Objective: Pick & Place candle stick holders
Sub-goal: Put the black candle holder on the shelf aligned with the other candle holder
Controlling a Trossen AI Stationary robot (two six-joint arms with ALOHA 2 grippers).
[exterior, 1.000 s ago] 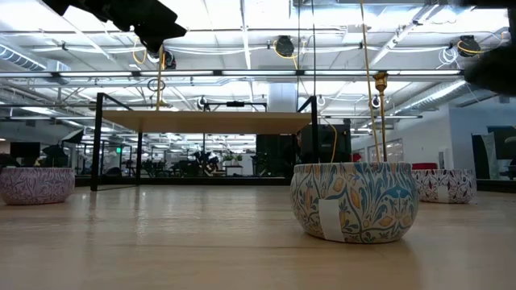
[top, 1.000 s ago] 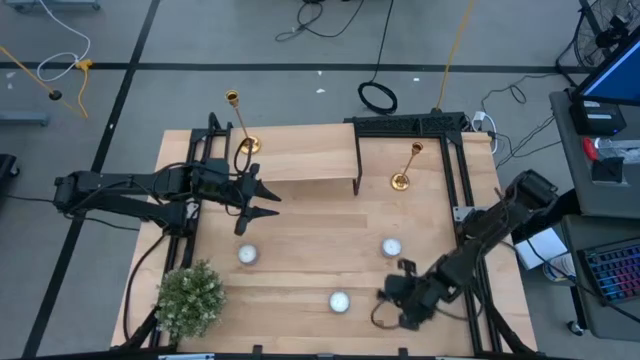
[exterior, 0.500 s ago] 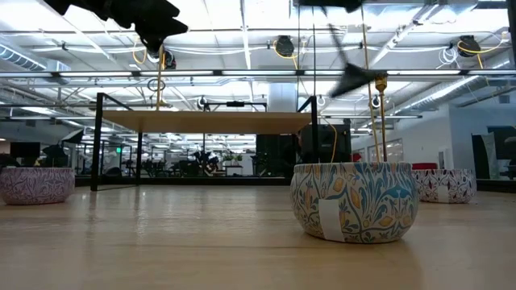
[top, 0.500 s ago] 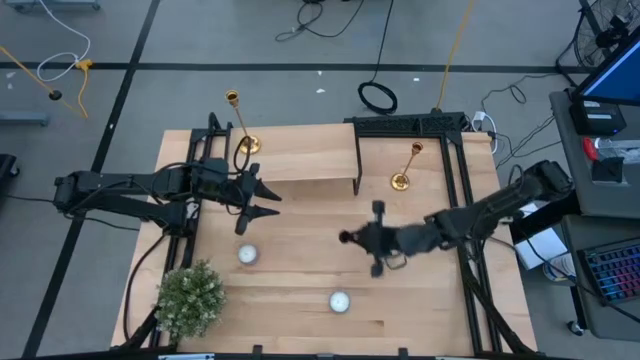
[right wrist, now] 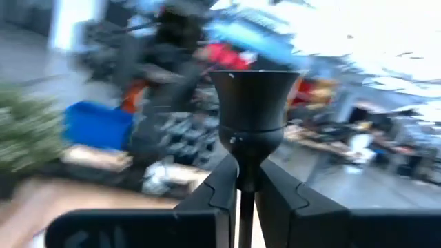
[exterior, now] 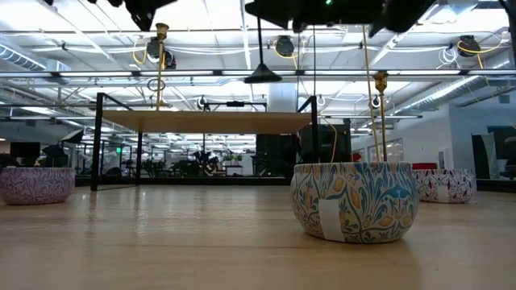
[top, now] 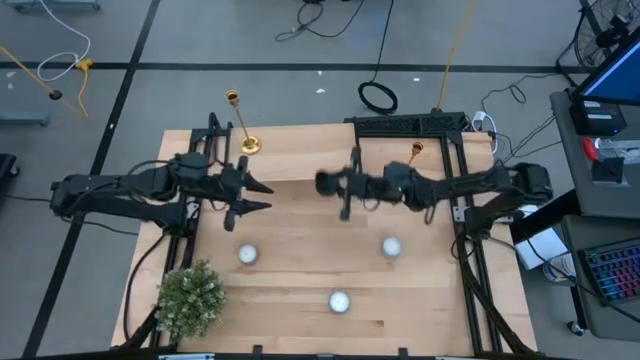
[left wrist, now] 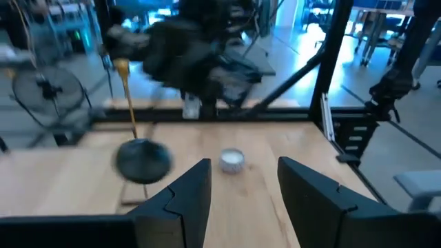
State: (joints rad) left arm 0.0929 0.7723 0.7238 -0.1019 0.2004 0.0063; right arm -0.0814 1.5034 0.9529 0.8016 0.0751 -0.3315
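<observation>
My right gripper (top: 335,183) (right wrist: 246,172) is shut on the short black candlestick holder (exterior: 262,76), high over the middle of the table beside the raised wooden shelf (top: 300,160). One gold holder (top: 240,125) stands on its round base at the shelf's far left corner. Only the top cup (top: 416,150) of the other gold holder shows, behind my right arm. My left gripper (top: 262,197) (left wrist: 241,200) is open and empty at the shelf's left end. In its wrist view the black holder's base (left wrist: 142,160) hangs ahead of it. My right gripper pinches the black holder's thin stem (right wrist: 246,180) between its two fingers, just below the top cup (right wrist: 255,96). The holder is upright and lifted clear. Its stem hangs down from the gripper, and its round base (exterior: 262,78) hangs above the shelf's height.
Three white tealights lie on the near half of the table (top: 247,254) (top: 339,301) (top: 391,246). A bushy green plant (top: 190,298) stands at the near left corner. Black frame bars (top: 460,190) run along the right side.
My right gripper has swept from the table's near right corner toward the far edge and the left, and upward. It has carried the black holder, which now hangs upright by the shelf. My left gripper has shifted slightly toward the far edge and stays open.
</observation>
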